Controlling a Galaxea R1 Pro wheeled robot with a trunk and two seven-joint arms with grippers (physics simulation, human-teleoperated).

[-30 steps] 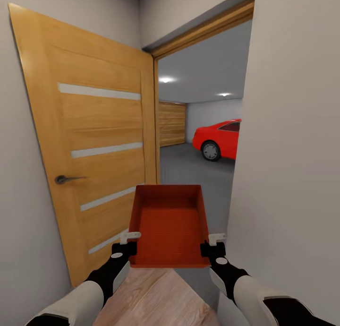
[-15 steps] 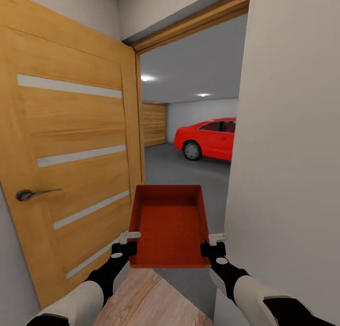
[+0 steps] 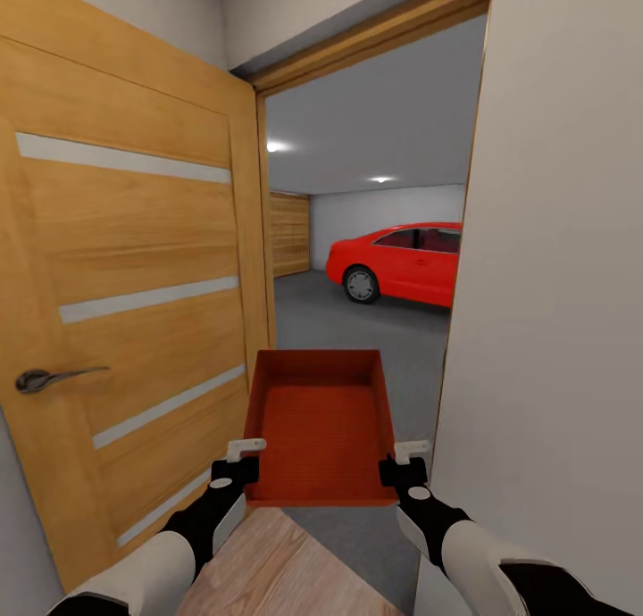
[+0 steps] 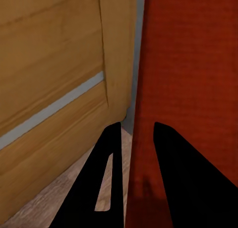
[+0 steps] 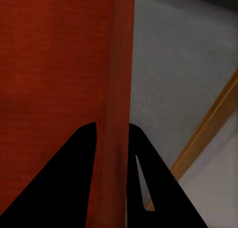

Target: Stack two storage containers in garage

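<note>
One orange-red storage container [image 3: 320,424] hangs in front of me at chest height, open side up and empty. My left gripper [image 3: 241,460] is shut on its left wall and my right gripper [image 3: 402,462] is shut on its right wall, both near the bin's near corners. The left wrist view has the left gripper [image 4: 136,126] pinching the red wall [image 4: 193,64]; the right wrist view has the right gripper [image 5: 113,124] clamped over the bin's wall [image 5: 59,54]. The other container is out of view. Through the doorway lies the garage with its grey concrete floor [image 3: 357,330].
An open tan wooden door [image 3: 134,268] with a lever handle [image 3: 49,379] stands close on my left. A white wall [image 3: 554,286] crowds the right. A red car [image 3: 402,263] is parked deep in the garage. Light wood planks [image 3: 277,571] lie under my arms.
The whole view has shifted: the door looms larger at the left and more of the car and garage shows. The container sits the same in both grippers.
</note>
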